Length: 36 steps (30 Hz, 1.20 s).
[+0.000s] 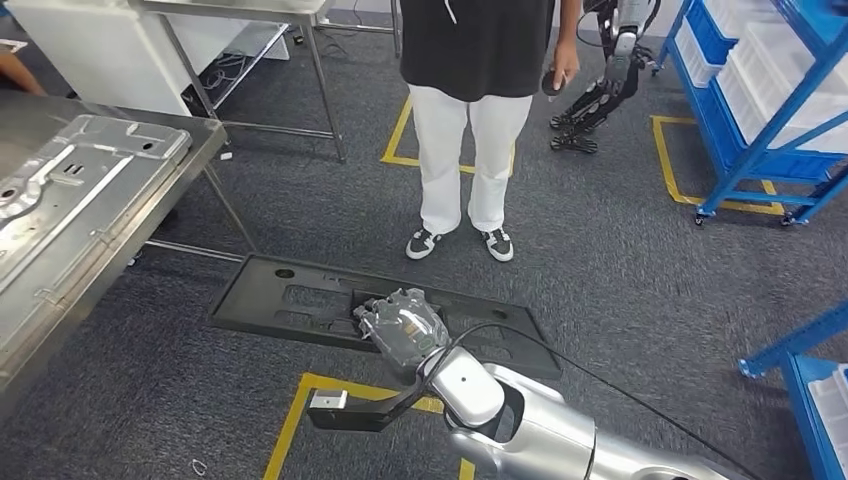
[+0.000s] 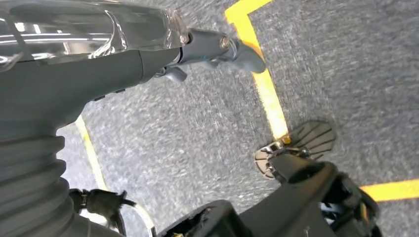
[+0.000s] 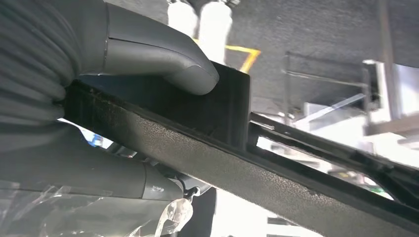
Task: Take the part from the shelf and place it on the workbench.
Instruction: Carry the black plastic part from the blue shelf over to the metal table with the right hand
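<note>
Right arm: the silver arm (image 1: 540,425) is reaching in from the lower right of the head view, a black cable running along it.
Right hand: the right hand (image 1: 402,328) is grasping the part; in the right wrist view the thick grey thumb (image 3: 168,61) is pressing on one face of the part and a finger is lying under its edge.
Part: the part (image 1: 300,300), a long flat black panel with cut-outs, is hanging level above the carpet in front of the robot, held near its right half and stretching out toward the workbench side.
Left hand: the left hand (image 2: 89,74) is hanging over the carpet; it is released.
Floor: grey carpet (image 1: 620,260) with yellow tape lines (image 1: 290,420) is lying beneath the part.
Workbench: the steel workbench (image 1: 190,160) is standing to the left, carrying a large stamped metal sheet (image 1: 70,190).
Person: a person in a black top and white trousers (image 1: 470,140) is standing just beyond the part, facing the robot.
Shelf: a blue shelf (image 1: 740,110) with pale bins is standing at the far right.
Second robot: another robot's dark legs (image 1: 595,105) are showing behind the person.
</note>
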Each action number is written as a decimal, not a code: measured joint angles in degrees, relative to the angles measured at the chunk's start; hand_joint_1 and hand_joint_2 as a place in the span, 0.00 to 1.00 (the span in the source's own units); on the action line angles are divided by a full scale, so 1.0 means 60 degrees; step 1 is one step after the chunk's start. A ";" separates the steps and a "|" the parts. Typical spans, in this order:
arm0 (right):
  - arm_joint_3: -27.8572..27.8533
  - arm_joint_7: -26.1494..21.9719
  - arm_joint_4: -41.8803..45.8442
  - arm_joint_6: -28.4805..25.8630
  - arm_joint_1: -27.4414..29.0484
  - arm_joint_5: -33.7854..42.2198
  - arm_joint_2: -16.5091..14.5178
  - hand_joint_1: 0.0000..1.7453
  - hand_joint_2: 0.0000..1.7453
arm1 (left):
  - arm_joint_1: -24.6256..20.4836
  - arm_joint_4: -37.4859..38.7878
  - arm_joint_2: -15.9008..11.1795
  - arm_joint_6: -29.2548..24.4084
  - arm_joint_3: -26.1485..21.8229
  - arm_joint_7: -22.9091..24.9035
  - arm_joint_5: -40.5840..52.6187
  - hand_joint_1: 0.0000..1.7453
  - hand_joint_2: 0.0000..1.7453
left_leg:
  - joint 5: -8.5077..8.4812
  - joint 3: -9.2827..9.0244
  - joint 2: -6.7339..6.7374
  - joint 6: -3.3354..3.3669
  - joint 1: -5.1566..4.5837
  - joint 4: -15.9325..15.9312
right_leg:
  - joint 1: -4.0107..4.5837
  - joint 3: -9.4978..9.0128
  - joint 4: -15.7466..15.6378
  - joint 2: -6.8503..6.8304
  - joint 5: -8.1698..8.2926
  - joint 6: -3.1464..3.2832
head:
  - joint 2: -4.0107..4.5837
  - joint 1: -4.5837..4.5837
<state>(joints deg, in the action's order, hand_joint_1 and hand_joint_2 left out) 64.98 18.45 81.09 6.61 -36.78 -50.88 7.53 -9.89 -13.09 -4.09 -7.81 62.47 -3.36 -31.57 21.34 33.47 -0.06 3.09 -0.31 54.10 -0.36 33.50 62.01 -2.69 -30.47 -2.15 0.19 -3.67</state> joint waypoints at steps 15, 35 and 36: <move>0.0001 0.0052 -0.0158 -0.0043 0.0080 -0.0123 -0.0007 1.00 1.00 | 0.0093 0.0000 0.0012 -0.0040 0.0000 0.0102 0.0116 0.00 1.00 | 0.0573 0.0558 -0.0657 -0.0405 0.0138 0.1072 | -0.0129 -0.0084 -0.0931 0.0530 0.0887 0.0195 | 0.0001 -0.0020; 0.0068 0.0121 -0.0262 0.0063 0.0141 -0.0644 0.0032 1.00 1.00 | -0.0002 0.0000 0.0029 -0.0057 0.0000 0.0082 0.0118 0.00 1.00 | -0.0011 0.0108 -0.0577 0.0105 -0.0010 0.0102 | -0.0023 0.1067 0.1776 0.0431 -0.0449 -0.0081 | 0.0001 0.0029; 0.0074 0.0130 -0.0262 0.0078 0.0140 -0.0696 0.0035 1.00 1.00 | 0.0017 0.0000 0.0030 -0.0054 0.0000 0.0082 0.0118 0.00 1.00 | -0.0004 0.0092 -0.0734 0.0094 0.0004 0.0109 | -0.0036 0.0883 0.1266 0.0482 -0.0087 -0.0079 | 0.0001 0.0029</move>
<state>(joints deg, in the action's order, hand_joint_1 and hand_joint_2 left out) 65.42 19.23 79.52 7.08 -35.94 -55.06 7.74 -9.79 -13.09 -3.91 -8.14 62.47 -2.86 -30.86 21.32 34.02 -4.46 3.65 -0.29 54.76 -0.58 38.80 69.60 0.20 -30.99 -2.62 0.20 -3.50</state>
